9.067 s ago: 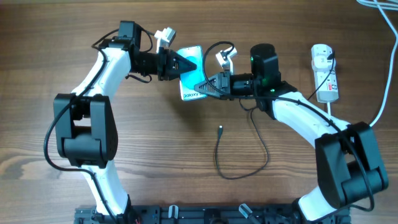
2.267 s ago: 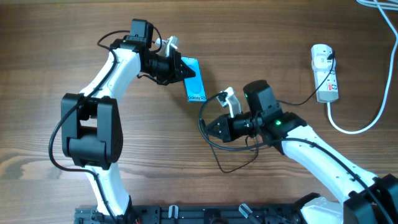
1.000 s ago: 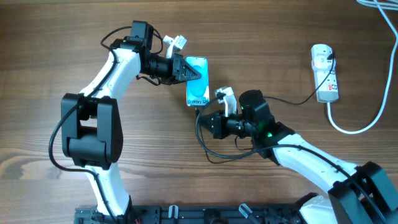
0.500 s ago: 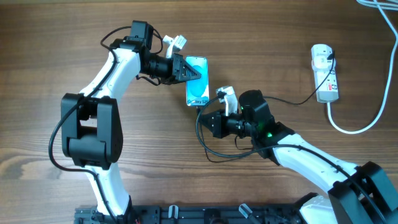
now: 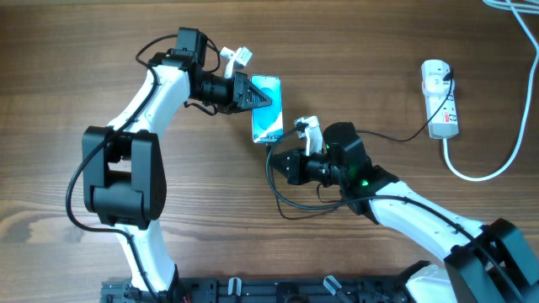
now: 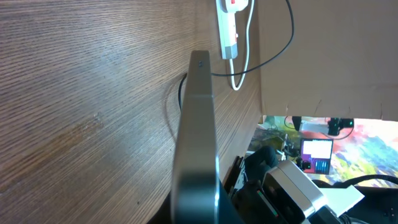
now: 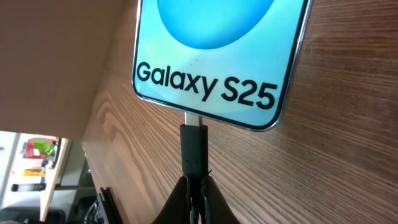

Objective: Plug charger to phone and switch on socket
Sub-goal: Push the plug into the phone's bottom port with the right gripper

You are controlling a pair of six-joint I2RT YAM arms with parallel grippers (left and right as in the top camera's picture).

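Observation:
The phone [image 5: 267, 111] has a teal screen and a white band reading "Galaxy S25" [image 7: 211, 87]. My left gripper [image 5: 249, 92] is shut on its left side and holds it above the table; the left wrist view shows it edge-on [image 6: 196, 143]. My right gripper [image 5: 281, 162] is shut on the black plug tip [image 7: 193, 149] of the charger, which is pressed against the port at the phone's near end. The thin black cable [image 5: 295, 206] loops under my right arm. The white socket strip [image 5: 440, 99] lies at the far right with a black plug in it.
A thick white cable [image 5: 493, 160] curves from the socket toward the right table edge. The socket and cables also show small in the left wrist view [image 6: 231, 28]. The table is brown wood.
Over the last second almost nothing moved; my right gripper edged slightly toward the phone with the plug. Earlier, the right arm brought the plug up to the phone.

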